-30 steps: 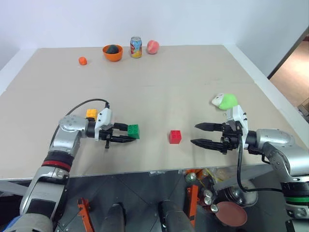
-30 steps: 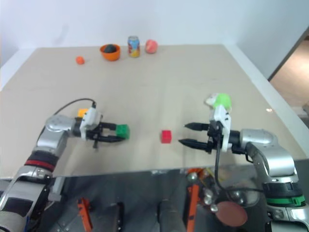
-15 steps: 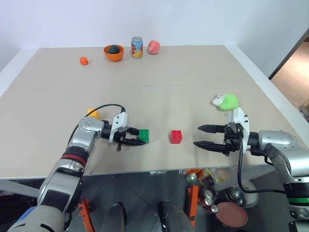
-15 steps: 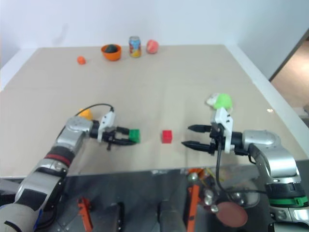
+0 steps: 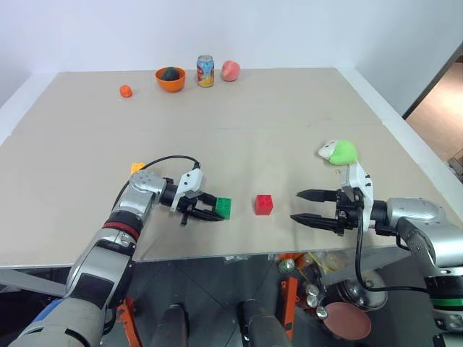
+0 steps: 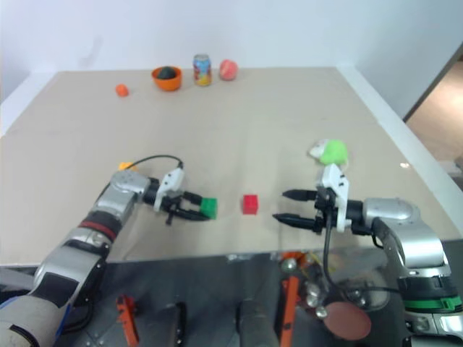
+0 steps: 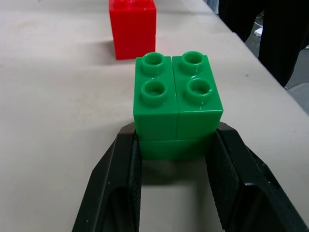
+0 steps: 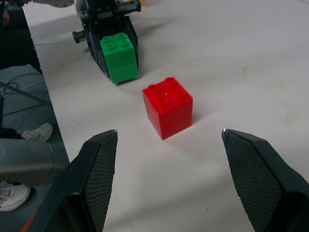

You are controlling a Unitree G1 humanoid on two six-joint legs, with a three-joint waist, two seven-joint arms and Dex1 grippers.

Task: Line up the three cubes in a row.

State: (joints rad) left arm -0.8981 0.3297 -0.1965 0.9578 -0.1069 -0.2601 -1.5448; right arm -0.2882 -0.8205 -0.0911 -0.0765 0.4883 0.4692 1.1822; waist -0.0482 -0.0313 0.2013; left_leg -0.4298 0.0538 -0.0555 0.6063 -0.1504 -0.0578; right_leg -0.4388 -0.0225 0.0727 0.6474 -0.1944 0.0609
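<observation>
Matte beige table (image 5: 275, 137), studded plastic green cube (image 7: 176, 104)

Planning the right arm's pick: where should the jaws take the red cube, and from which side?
Grip the red cube on two opposite flat side walls, below the studded top. Come from the robot's right, where the open right gripper already points at it over bare table. The left gripper holds the green cube on the far side.
</observation>
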